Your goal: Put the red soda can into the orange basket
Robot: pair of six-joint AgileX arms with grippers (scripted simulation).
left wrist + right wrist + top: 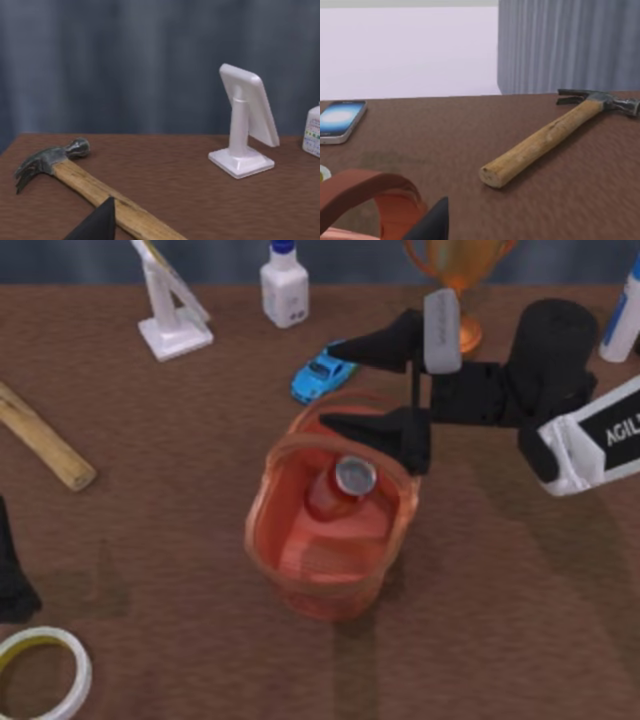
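The orange basket [268,530] stands mid-table, its arched handle [365,187] also showing in the right wrist view. Inside it the red soda can [335,495] leans with its silver top toward the far right wall. My right gripper [328,386] hovers open over the basket's far rim, holding nothing; one dark fingertip [437,220] shows in its wrist view. The can is free of both fingers. My left arm [12,580] is parked at the table's left edge, its gripper open, with one fingertip [102,220] over the hammer handle.
A hammer [45,450] lies at the left. A white stand [170,310], a white bottle [285,285] and a trophy [460,270] line the back. A blue toy car [322,375] sits just behind the basket. A tape roll [40,670] lies front left.
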